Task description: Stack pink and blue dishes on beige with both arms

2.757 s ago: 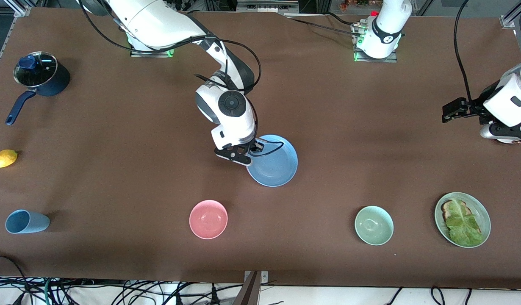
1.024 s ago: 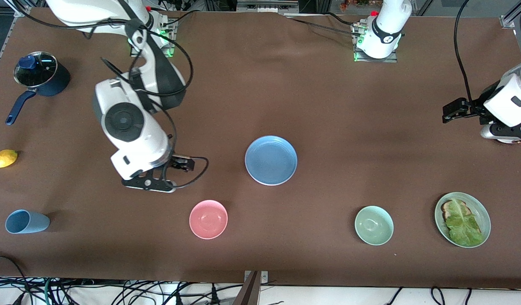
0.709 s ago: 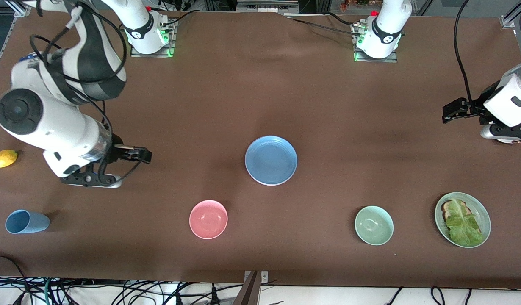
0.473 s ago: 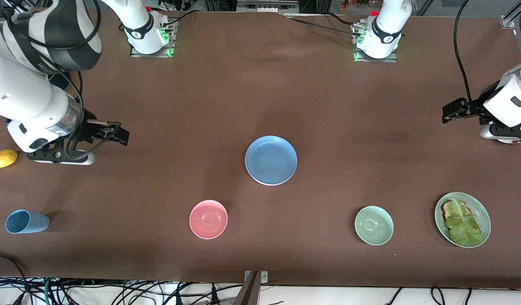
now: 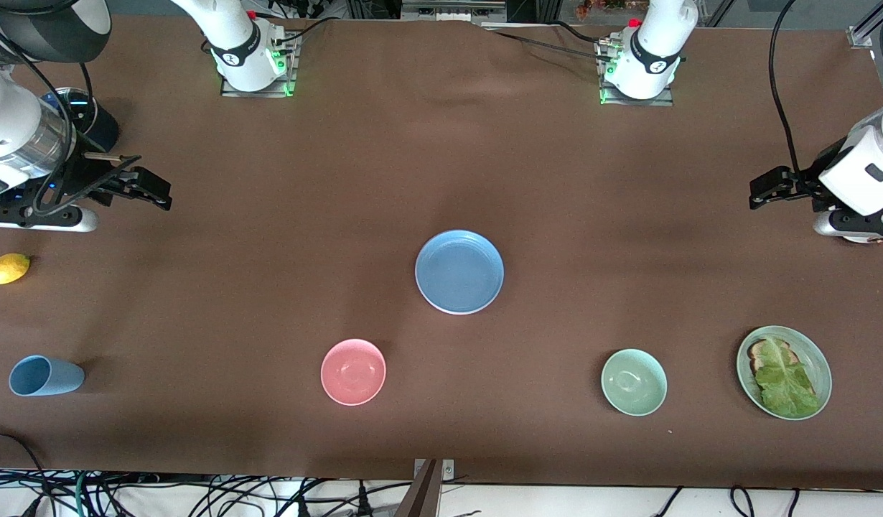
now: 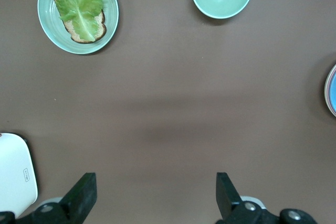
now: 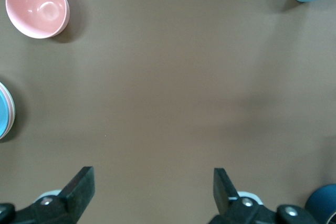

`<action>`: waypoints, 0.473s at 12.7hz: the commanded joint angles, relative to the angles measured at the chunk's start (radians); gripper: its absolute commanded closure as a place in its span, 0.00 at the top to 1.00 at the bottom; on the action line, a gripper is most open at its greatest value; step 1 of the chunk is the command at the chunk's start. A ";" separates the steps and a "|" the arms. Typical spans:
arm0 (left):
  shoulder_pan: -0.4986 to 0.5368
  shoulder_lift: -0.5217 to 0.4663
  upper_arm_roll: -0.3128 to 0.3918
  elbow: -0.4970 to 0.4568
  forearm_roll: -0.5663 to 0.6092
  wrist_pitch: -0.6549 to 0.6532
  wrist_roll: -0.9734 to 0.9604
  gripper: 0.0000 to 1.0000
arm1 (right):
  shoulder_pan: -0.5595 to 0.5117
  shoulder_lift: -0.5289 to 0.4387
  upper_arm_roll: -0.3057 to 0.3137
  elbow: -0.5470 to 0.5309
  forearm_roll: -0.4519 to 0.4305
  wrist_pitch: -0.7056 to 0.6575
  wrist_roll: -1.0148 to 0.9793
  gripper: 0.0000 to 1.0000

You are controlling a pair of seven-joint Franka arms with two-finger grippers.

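Note:
The dusty blue plate point(image 5: 459, 271) lies flat at the middle of the table, on top of a stack. In the right wrist view the blue plate point(image 7: 2, 116) has a thin pink rim point(image 7: 11, 109) under it. A pale edge point(image 5: 441, 309) peeks out below the blue plate; the pink and beige plates are otherwise hidden. My right gripper point(image 5: 151, 190) hangs open and empty over bare table at the right arm's end, well away from the stack; the right wrist view shows the gripper point(image 7: 152, 192) holding nothing. My left gripper point(image 5: 761, 188) waits open over the left arm's end, also empty point(image 6: 156, 195).
Near the front camera stand a pink bowl point(image 5: 353, 371), a green bowl point(image 5: 634, 382), a green plate with lettuce and toast point(image 5: 784, 372) and a blue cup point(image 5: 45, 375). A lemon point(image 5: 7, 268) and a dark pot point(image 5: 93, 122) sit at the right arm's end.
My right gripper has let go of the blue plate and swung away from the stack toward the right arm's end, up near the pot. The plate and left arm stayed put.

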 commanded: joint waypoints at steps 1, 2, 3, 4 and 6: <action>-0.003 -0.010 0.005 -0.008 -0.005 0.007 0.009 1.00 | 0.002 -0.010 -0.010 0.010 0.011 -0.026 -0.019 1.00; -0.003 -0.010 0.005 -0.008 -0.005 0.007 0.009 1.00 | 0.002 -0.008 -0.009 0.013 0.010 -0.026 -0.018 1.00; -0.003 -0.010 0.005 -0.008 -0.005 0.005 0.008 1.00 | 0.002 -0.008 -0.009 0.022 0.008 -0.024 -0.016 1.00; -0.005 -0.010 0.005 -0.008 -0.004 0.007 0.009 1.00 | 0.002 -0.005 -0.009 0.029 0.008 -0.024 -0.016 1.00; -0.005 -0.010 0.005 -0.010 -0.004 0.007 0.008 1.00 | 0.003 -0.005 -0.009 0.030 0.011 -0.024 -0.013 1.00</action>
